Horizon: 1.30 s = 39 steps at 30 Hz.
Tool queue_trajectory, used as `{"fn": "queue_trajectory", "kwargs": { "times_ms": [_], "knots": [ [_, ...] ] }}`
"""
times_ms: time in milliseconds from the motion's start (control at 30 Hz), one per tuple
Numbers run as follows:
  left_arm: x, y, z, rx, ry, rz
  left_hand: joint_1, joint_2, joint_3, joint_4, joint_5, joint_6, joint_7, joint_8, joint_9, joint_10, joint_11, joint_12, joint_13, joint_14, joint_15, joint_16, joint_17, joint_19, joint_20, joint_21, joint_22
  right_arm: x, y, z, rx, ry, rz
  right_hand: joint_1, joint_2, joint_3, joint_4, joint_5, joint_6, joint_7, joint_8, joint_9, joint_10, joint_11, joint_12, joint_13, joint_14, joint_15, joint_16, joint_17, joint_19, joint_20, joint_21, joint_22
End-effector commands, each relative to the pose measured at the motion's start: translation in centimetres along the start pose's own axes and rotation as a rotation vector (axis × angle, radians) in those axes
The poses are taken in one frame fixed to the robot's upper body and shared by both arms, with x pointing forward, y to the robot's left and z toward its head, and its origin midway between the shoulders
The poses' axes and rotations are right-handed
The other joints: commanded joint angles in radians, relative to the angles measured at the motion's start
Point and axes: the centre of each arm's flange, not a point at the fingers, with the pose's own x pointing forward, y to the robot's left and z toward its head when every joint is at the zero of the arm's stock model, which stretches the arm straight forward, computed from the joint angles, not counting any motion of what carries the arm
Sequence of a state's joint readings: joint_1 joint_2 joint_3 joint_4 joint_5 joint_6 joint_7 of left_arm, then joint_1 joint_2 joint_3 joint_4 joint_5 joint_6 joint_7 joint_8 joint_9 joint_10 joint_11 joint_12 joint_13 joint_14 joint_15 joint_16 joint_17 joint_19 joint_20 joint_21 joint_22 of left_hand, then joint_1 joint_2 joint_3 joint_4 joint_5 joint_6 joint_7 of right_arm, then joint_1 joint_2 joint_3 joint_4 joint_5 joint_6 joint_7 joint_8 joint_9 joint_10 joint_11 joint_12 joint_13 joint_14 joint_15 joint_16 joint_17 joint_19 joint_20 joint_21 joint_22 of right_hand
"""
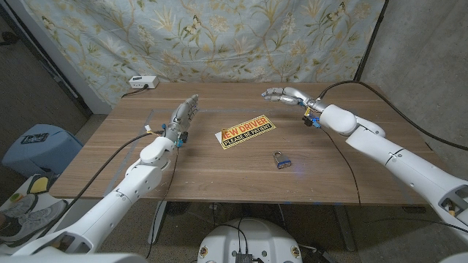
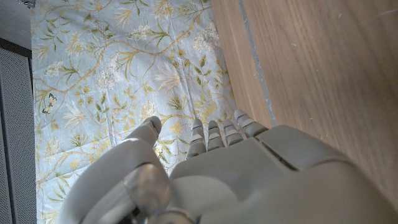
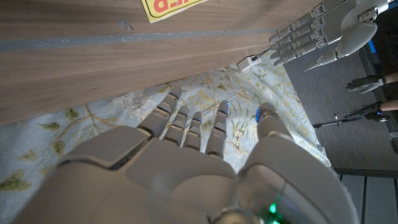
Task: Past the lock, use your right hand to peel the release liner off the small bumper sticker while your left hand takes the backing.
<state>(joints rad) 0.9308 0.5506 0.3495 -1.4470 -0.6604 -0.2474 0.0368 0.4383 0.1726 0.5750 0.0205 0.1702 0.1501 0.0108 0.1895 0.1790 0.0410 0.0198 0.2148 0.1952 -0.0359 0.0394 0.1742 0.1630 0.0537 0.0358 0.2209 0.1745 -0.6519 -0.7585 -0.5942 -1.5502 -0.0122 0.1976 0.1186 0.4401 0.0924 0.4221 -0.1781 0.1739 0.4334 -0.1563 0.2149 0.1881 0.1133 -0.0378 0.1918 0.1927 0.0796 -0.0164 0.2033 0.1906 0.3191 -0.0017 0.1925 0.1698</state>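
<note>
A yellow bumper sticker [image 1: 248,131] with red and black lettering lies on the wooden table [image 1: 219,175] near its middle; its corner [image 3: 171,7] also shows in the right wrist view. A small padlock [image 1: 281,161] lies nearer the front edge, to the sticker's right. My left hand [image 1: 184,115] hovers left of the sticker with fingers stretched out and holds nothing; it also appears in the right wrist view [image 3: 320,28]. My right hand [image 1: 287,96] is raised over the far right of the table, fingers extended, empty. In each wrist view the arm's own hand, left [image 2: 217,180] and right [image 3: 186,168], has its fingers apart.
A white power box [image 1: 142,82] with a cable sits at the table's far left corner. A floral cloth [image 1: 219,36] hangs behind the table. A blue bin [image 1: 33,146] stands on the floor to the left. Cables run along both arms.
</note>
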Motion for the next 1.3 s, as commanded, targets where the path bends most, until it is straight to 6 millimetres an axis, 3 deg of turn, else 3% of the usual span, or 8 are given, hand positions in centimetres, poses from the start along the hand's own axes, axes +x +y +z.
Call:
{"fn": "queue_trajectory", "kwargs": {
  "times_ms": [33, 333, 733, 1300],
  "knots": [
    [0.0, -0.6, -0.2, 0.002, 0.006, -0.01, 0.002, 0.0, 0.005, -0.006, 0.006, 0.006, -0.002, 0.001, 0.005, 0.007, 0.0, 0.003, 0.002, 0.001, 0.01, 0.001, 0.003, 0.011, -0.001, -0.003, 0.003, 0.5, -0.1, 1.8, -0.12, -0.032, 0.048, 0.015, -0.003, 0.006, -0.005, 0.006, 0.001, -0.009, -0.001, 0.004, -0.006, -0.002, -0.004, 0.002, -0.005, 0.004, -0.003, 0.003, -0.002, 0.008, 0.002, 0.005],
    [0.0, -1.1, -0.1, 0.001, 0.005, -0.016, 0.001, 0.001, 0.004, -0.009, 0.006, 0.007, -0.003, 0.0, 0.006, 0.007, 0.0, 0.002, 0.002, 0.001, 0.011, 0.001, 0.003, 0.011, -0.001, -0.004, 0.003, 0.9, 0.4, 3.0, -0.166, -0.075, 0.077, 0.034, -0.009, 0.009, -0.007, 0.005, 0.0, -0.025, -0.003, 0.004, -0.011, 0.001, -0.003, 0.002, -0.004, 0.005, -0.002, 0.002, -0.003, 0.01, 0.002, 0.005],
    [-0.5, -1.3, -0.2, -0.001, 0.01, -0.02, 0.0, 0.002, 0.003, -0.012, 0.006, 0.007, -0.003, 0.0, 0.006, 0.007, 0.003, 0.002, 0.002, 0.001, 0.012, 0.001, 0.003, 0.012, -0.001, -0.006, 0.003, 3.0, 1.9, 5.5, -0.284, -0.146, 0.148, 0.057, -0.021, 0.011, -0.008, 0.004, -0.004, -0.039, -0.007, 0.004, -0.021, 0.001, -0.004, 0.003, -0.01, 0.006, -0.004, 0.002, -0.007, 0.017, 0.001, 0.005],
    [-1.2, 1.2, -0.1, 0.016, 0.01, -0.001, -0.003, 0.001, 0.002, -0.016, 0.006, 0.008, -0.004, -0.001, 0.006, 0.007, 0.0, 0.002, 0.002, 0.001, 0.011, 0.001, 0.003, 0.014, 0.0, -0.008, 0.003, 5.6, 3.8, 7.0, -0.379, -0.176, 0.195, 0.084, -0.033, 0.014, -0.008, 0.004, -0.006, -0.052, -0.009, 0.005, -0.029, 0.002, -0.002, 0.003, -0.014, 0.008, -0.004, 0.003, -0.006, 0.018, 0.002, 0.005]
  ]
}}
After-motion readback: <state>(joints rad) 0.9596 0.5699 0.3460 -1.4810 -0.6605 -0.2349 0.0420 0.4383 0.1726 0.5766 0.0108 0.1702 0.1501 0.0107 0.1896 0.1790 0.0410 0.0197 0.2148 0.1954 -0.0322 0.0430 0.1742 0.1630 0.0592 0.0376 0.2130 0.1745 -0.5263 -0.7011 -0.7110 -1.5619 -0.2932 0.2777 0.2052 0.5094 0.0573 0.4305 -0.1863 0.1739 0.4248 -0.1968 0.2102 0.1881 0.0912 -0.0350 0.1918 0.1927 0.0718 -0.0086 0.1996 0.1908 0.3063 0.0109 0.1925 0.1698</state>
